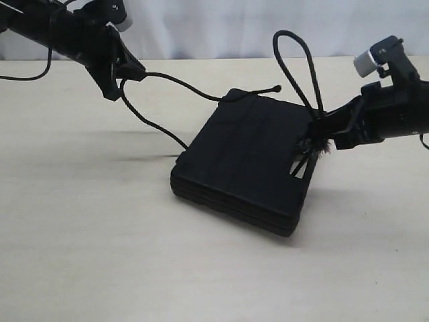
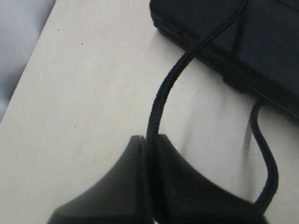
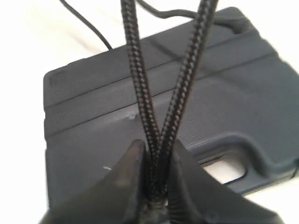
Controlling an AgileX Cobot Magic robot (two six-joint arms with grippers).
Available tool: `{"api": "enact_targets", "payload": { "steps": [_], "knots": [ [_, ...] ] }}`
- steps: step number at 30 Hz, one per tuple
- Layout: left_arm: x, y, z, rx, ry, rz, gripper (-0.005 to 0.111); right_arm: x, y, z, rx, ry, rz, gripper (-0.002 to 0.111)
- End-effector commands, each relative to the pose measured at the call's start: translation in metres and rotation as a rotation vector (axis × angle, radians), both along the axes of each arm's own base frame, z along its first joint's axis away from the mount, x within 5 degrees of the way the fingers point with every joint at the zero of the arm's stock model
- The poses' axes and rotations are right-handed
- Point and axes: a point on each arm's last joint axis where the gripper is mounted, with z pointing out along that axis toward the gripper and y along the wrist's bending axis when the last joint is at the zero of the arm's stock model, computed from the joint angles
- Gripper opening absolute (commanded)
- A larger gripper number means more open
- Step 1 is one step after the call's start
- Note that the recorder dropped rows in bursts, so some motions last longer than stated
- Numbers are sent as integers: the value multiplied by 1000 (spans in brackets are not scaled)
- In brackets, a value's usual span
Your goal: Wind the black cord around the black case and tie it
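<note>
The black case [image 1: 248,157] lies flat in the middle of the table, its cut-out handle toward the right. The black cord [image 1: 177,82] runs from my left gripper [image 1: 125,72], shut on it above the table at the upper left, to the case's far edge, where its small knotted tip [image 1: 277,87] sticks out. Another stretch drops from that gripper to the case's left side. My right gripper [image 1: 320,129] is shut on two strands of the cord's loop [image 1: 295,60] beside the frayed knot [image 1: 314,145], just over the handle. The cord [image 2: 161,93] leaves the left jaws toward the case [image 2: 261,42]. Two strands [image 3: 161,112] rise from the right gripper [image 3: 156,147] above the case [image 3: 93,107].
The pale wooden table [image 1: 100,255] lies around the case. A white backdrop [image 1: 221,27] hangs behind the far edge. Smooth arm cables trail at the upper left.
</note>
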Motion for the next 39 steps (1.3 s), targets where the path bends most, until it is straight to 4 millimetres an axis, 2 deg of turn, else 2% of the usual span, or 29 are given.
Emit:
{"api": "enact_targets", "payload": {
  "steps": [1, 7, 14, 23, 26, 31, 39],
  "knots": [
    [-5, -3, 3, 3, -10, -80, 0, 8, -2, -16, 38, 48, -4, 4],
    [-5, -4, 4, 14, -37, -114, 0, 13, -3, -38, 42, 106, 0, 4],
    [-3, -13, 14, -106, -123, -159, 0, 15, 1, -52, 87, 125, 52, 4],
    [-3, -13, 14, -102, -135, -175, 0, 16, 1, -53, 93, 127, 40, 4],
    [-2, -7, 13, -92, -135, -165, 0, 17, -7, -52, 105, 126, 13, 4],
    [-2, 1, 13, -102, -135, -151, 0, 13, -22, -48, 198, 130, 30, 4],
    [-1, -7, -2, -189, -135, -254, 0, 14, -17, -57, 319, 192, 128, 4]
  ]
}}
